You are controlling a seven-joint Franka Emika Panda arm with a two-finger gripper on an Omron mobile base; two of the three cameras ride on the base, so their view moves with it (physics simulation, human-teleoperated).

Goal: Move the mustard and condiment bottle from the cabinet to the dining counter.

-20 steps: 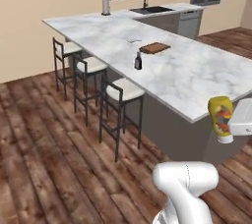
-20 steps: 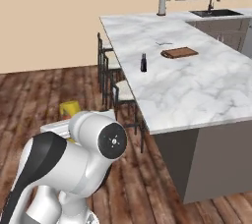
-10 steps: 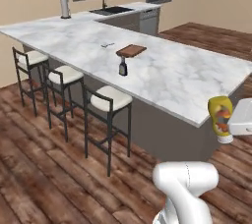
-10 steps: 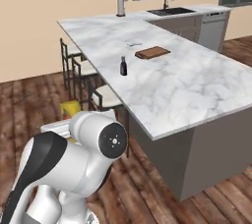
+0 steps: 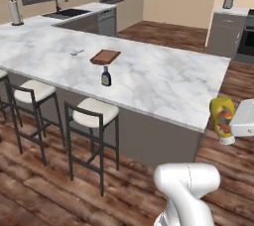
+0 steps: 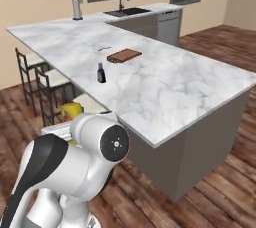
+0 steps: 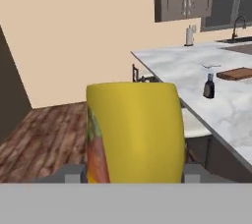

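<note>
My pincer (image 7: 133, 181) is clamped on the mustard (image 5: 222, 116), lower right; the dark bottle (image 5: 105, 77) already stands on the marble surface (image 5: 163, 79); next, set mustard there.

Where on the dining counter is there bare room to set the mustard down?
The dining counter is bare from the condiment bottle to its near corner, the broadest patch. The only clutter is a small utensil and the cutting board just behind that bottle. The tool holds the mustard off that corner.
</note>
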